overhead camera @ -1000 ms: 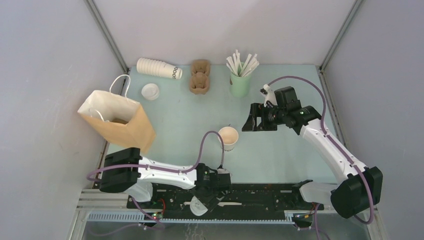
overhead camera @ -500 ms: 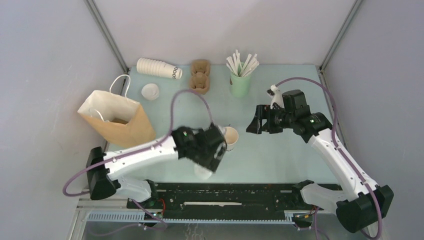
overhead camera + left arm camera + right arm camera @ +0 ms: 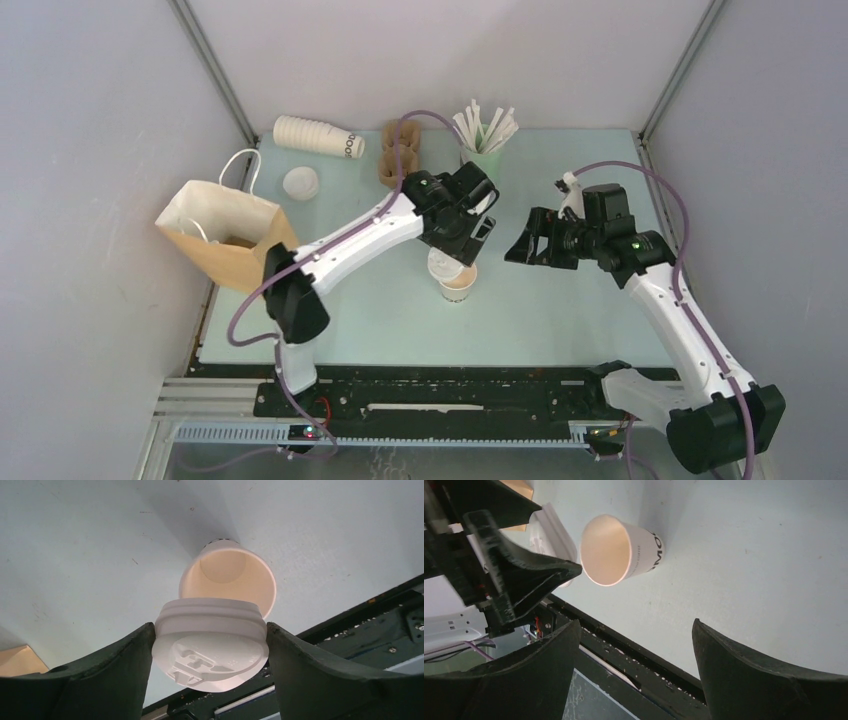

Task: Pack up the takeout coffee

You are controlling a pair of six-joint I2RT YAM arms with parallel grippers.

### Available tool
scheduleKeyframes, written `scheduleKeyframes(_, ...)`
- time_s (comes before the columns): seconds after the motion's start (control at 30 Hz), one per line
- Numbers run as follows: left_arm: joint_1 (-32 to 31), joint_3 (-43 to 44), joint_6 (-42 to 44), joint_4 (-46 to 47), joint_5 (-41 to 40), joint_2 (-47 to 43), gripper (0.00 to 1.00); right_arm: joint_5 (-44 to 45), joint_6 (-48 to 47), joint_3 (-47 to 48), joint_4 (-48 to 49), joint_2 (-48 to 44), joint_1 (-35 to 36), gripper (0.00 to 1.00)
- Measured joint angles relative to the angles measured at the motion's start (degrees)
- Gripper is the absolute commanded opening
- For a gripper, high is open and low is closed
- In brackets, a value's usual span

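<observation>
The paper cup (image 3: 459, 286) stands upright and uncovered near the middle of the table (image 3: 560, 310), dark lettering low on its side. The left gripper (image 3: 210, 641) hangs just over it, fingers clenched on either side of a white lid (image 3: 210, 647). The lid sits tilted above one edge of the cup's rim, not seated on it; whether the two touch, I cannot tell. To the cup's right, well apart from it, the right gripper (image 3: 522, 246) hovers with its jaws spread wide and nothing between them. A brown paper bag (image 3: 235, 245) stands open on the left side of the table, and a second lid (image 3: 300, 183) lies beyond it.
</observation>
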Motion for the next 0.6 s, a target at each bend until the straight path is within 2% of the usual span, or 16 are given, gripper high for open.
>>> scheduleKeyframes(0.17, 0.42, 3.5, 2.51, -2.16, 0.72, 5.62, 0.82, -1.22, 0.24, -2.62, -0.11, -2.29, -3.52, 0.9)
scheduleKeyframes(0.37, 0.79, 4.04, 3.1, -2.93, 3.08, 6.14, 0.85, -2.49, 0.63, -4.44, -0.37, -3.76, -5.79, 0.9)
scheduleKeyframes(0.6, 0.85, 4.74, 3.5, -2.89, 4.81, 7.8, 0.85, -3.72, 0.63, -4.44, -0.31, -3.76, -5.95, 0.89)
